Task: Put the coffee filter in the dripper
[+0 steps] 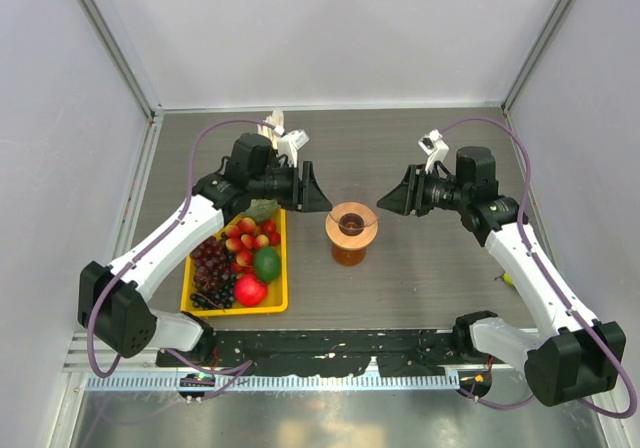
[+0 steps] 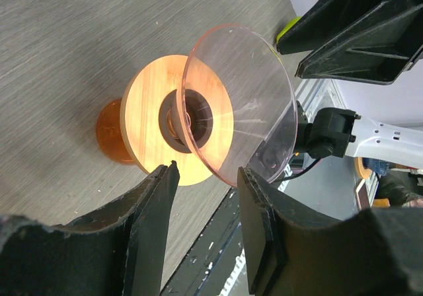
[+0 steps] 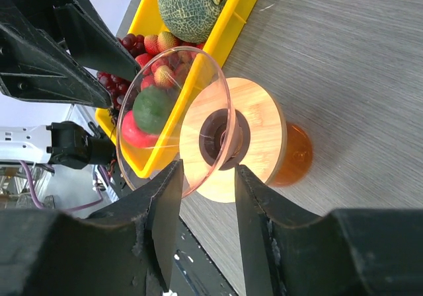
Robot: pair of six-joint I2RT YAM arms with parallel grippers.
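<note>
flanking the dripper (image 1: 351,224), which sits atop a jug (image 1: 347,256) mid-table, the left gripper (image 1: 316,194) and right gripper (image 1: 392,200) both hang partly open, holding nothing. its clear bowl looks bare and i cannot make out the coffee filter, unless it stands among the papers (image 1: 276,124) behind the left arm (image 1: 170,238); fetching seems the step in hand, calling for a light pinch on one sheet

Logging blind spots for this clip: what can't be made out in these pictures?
- Paper bundle: top view, mostly behind the left arm.
- Glass jug: top view, largely covered by the dripper.
- Yellow-green object: top view, tiny, half behind the right arm.
- Loose coffee filter: seen in no view.
</note>
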